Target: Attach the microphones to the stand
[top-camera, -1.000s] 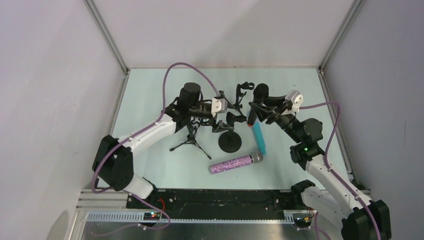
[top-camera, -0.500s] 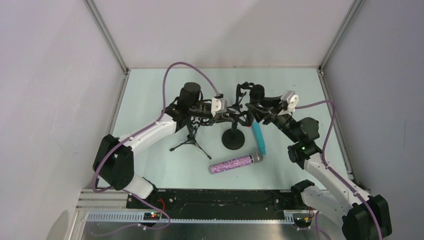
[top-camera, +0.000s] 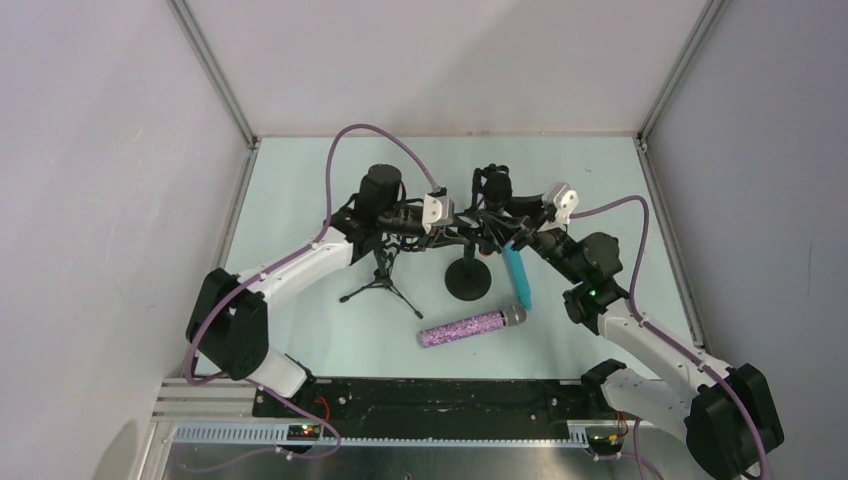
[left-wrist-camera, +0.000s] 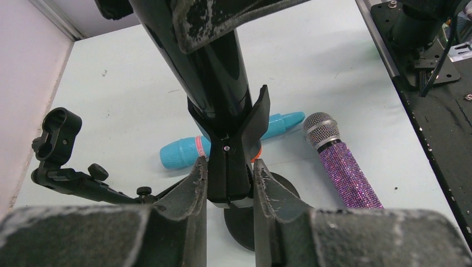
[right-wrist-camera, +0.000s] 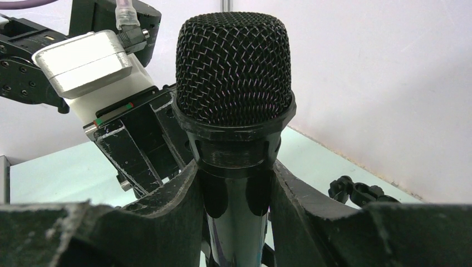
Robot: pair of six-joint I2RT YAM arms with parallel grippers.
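The stand (top-camera: pixel 466 281) has a round black base and thin arms ending in clips. My left gripper (left-wrist-camera: pixel 229 167) is shut on the handles of one black clip (left-wrist-camera: pixel 228 181), whose two prongs are spread. The black microphone (left-wrist-camera: pixel 214 72) stands nearly upright, its orange-ringed tail (left-wrist-camera: pixel 257 156) between those prongs. My right gripper (right-wrist-camera: pixel 236 183) is shut on its shaft just under the mesh head (right-wrist-camera: pixel 234 67). Both grippers meet above the stand, left gripper (top-camera: pixel 462 228) and right gripper (top-camera: pixel 510 215). The light blue microphone (top-camera: pixel 517 276) and the glittery purple microphone (top-camera: pixel 470 327) lie on the table.
A small black tripod (top-camera: pixel 380 285) stands left of the stand's base. Another free clip arm (left-wrist-camera: pixel 58 133) of the stand juts out to the left in the left wrist view. Grey walls close in the table on three sides.
My left gripper has shut on the stand's clip. My right arm has carried the black microphone leftward to the clip above the stand. The stand's base shifted slightly.
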